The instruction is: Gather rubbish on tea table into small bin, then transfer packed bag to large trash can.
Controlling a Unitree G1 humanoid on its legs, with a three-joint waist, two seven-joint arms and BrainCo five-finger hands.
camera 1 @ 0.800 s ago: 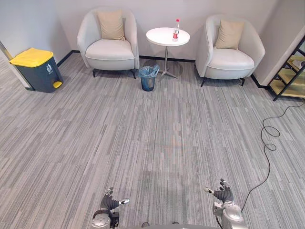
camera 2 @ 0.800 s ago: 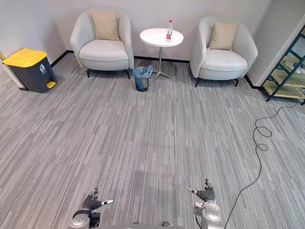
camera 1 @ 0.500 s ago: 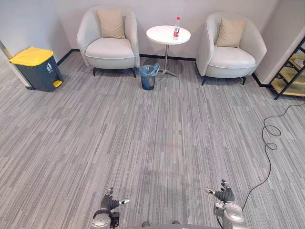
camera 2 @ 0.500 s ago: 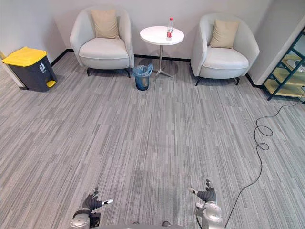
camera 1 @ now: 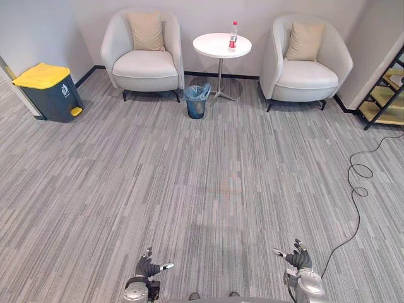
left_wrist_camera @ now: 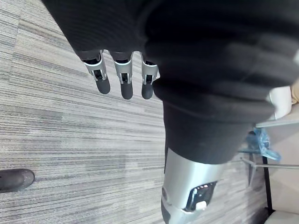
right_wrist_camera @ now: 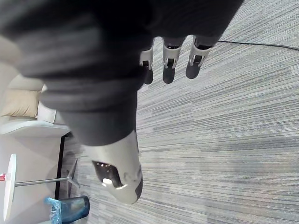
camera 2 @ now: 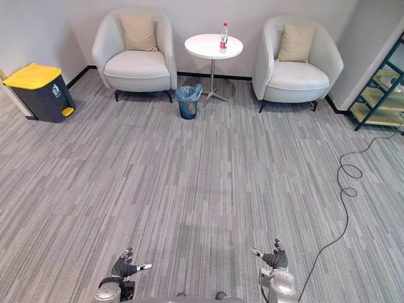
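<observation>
No legible text — white pictogram [camera 1: 65,92] on large trash can [camera 1: 41,96]

The grey carpet floor [camera 1: 208,189] carries two armchairs [camera 1: 144,66] [camera 1: 308,76], a round white table [camera 1: 214,47], a small bin [camera 1: 196,104] and a yellow-lidded trash can [camera 1: 50,95]. A bottle [camera 1: 233,35] stands upright on the table.

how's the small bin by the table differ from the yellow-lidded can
The small bin is open-topped, lined with a blue bag; the large trash can has a shut yellow lid. The small bin is round and slim, the large trash can boxy and wider. Both stand upright on carpet.
</observation>
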